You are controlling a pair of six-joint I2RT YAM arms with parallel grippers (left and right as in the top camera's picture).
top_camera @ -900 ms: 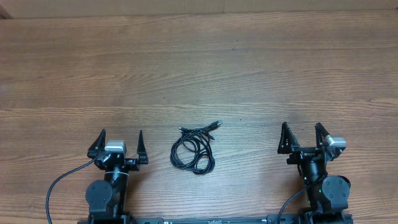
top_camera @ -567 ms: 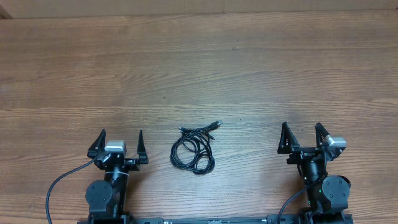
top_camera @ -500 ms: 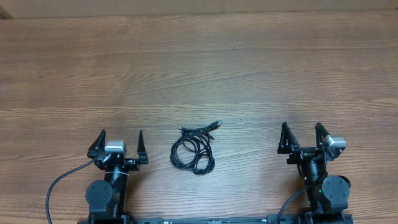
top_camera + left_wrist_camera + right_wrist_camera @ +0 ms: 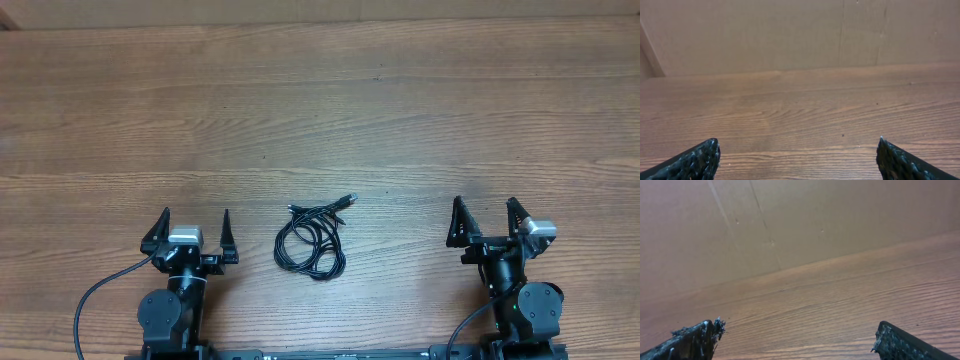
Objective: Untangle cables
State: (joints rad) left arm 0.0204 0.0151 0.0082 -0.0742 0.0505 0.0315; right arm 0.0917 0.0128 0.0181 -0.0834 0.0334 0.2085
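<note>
My left fingers (image 4: 227, 232) spread wide, empty; right fingers (image 4: 455, 222) the same. The cables (image 4: 311, 244) lie bunched on the bench (image 4: 320, 100) between both, at 3 o'clock from my left fingers, nearer them. Tangle runs 6 to 1 o'clock, plug ends uppermost.

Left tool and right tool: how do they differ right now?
The left tool sits nearer the cables than the right tool. The left tool's pale camera block sits centred; the right tool's sits off to its outer side. Both are open, empty and apart from the cables.
</note>
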